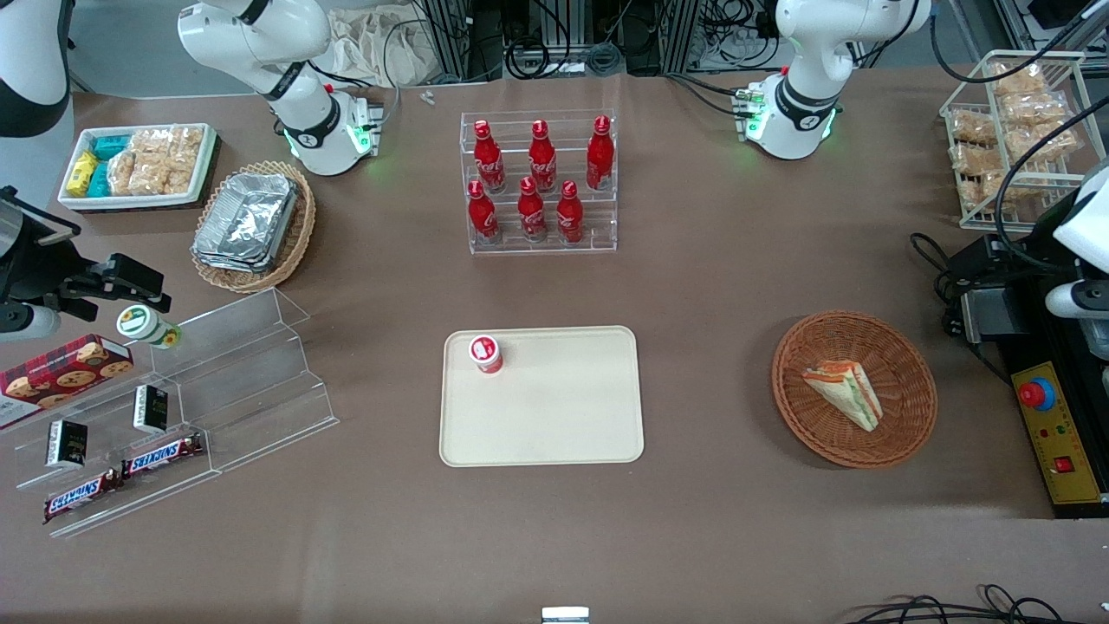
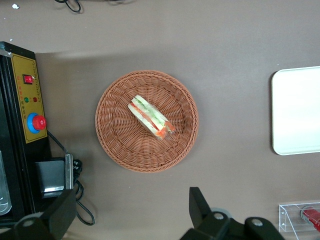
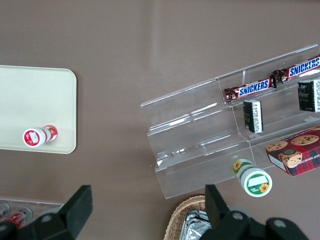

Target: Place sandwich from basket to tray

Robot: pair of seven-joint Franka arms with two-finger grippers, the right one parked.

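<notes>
**Sandwich in basket, tool spread above the tabletop**

Sandwich [image 1: 845, 394] lies inside the round reddish-brown wicker basket [image 1: 901, 347], a wrapped wedge of white bread showing orange, red and green layers. It rests on the basket floor near the middle. The basket sits on the brown tabletop [image 1: 710, 286] toward the working arm's end, about midway between front and back. Just beside it, at that end of the tabletop, stands a black and yellow control box [image 1: 1053, 429] with a red button.

The tool [image 2: 132, 212] hangs in the air above the tabletop beside the basket, its two black fingers [image 2: 202, 205] spread wide apart with nothing between them. It touches neither the basket nor the sandwich.

The cream tray [image 1: 554, 416] lies flat near the middle of the tabletop, well apart from the basket. A small red and white container [image 1: 486, 354] stands on one of the tray's corners farther from the front camera. Farther back still, a clear rack holds red bottles [image 1: 541, 178].
</notes>
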